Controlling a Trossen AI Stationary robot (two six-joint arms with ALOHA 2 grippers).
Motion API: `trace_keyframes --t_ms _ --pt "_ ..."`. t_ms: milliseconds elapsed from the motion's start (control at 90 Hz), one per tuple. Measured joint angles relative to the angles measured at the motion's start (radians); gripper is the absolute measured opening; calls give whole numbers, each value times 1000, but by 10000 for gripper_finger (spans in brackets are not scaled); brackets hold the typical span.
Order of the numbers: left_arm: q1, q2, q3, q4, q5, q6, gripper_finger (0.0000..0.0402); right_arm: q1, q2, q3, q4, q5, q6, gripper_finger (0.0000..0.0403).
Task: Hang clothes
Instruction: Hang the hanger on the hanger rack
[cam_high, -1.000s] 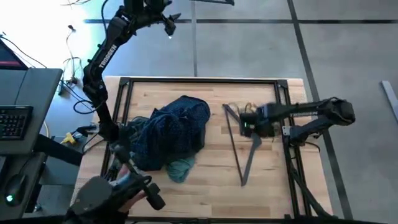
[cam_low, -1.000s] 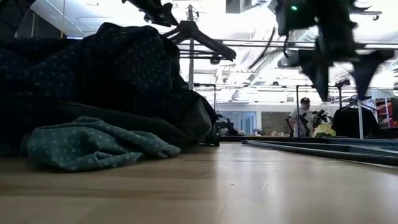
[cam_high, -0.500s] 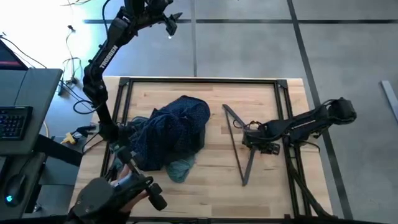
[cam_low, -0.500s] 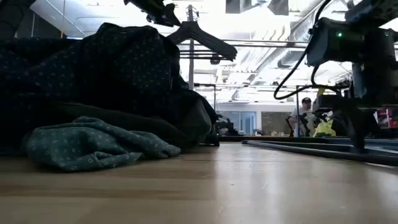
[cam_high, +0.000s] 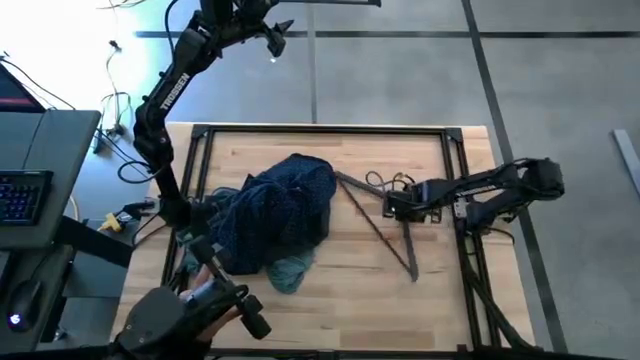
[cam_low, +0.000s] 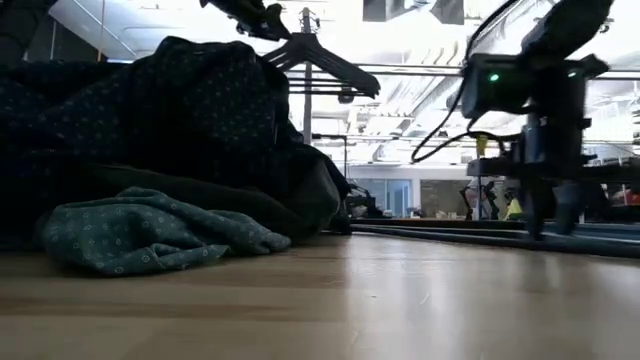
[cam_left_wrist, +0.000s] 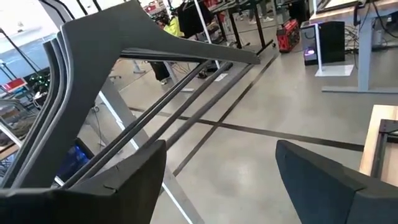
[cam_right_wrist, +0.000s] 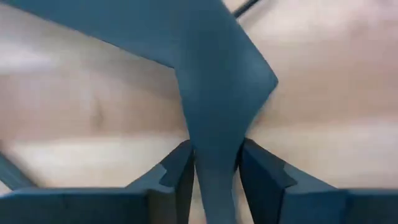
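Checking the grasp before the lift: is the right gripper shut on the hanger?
Yes, shut on it. In the right wrist view the fingers press both sides of the hanger.

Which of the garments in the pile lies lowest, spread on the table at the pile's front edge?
The teal grey-green shirt: it pokes out flat on the wood at the pile's near edge, while the navy dotted shirt is heaped above it, and black fabric lies between them.

Robotics lab, concrete floor (cam_high: 400, 80), framed wooden table (cam_high: 350, 290), desk keyboard (cam_high: 25, 195)
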Motion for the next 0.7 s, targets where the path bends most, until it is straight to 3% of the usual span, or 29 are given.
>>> trace_keyframes --t_ms 278,556,700 --pt "-15 0 0 -2 -1 -10 278 -145 24 81 -2 116 -245 52" --pt "-34 0 0 -22 0 -15 278 -224 22 136 5 107 -415 3" --pt "-44 5 0 -54 18 -17 278 -246 20 136 3 83 -412 18"
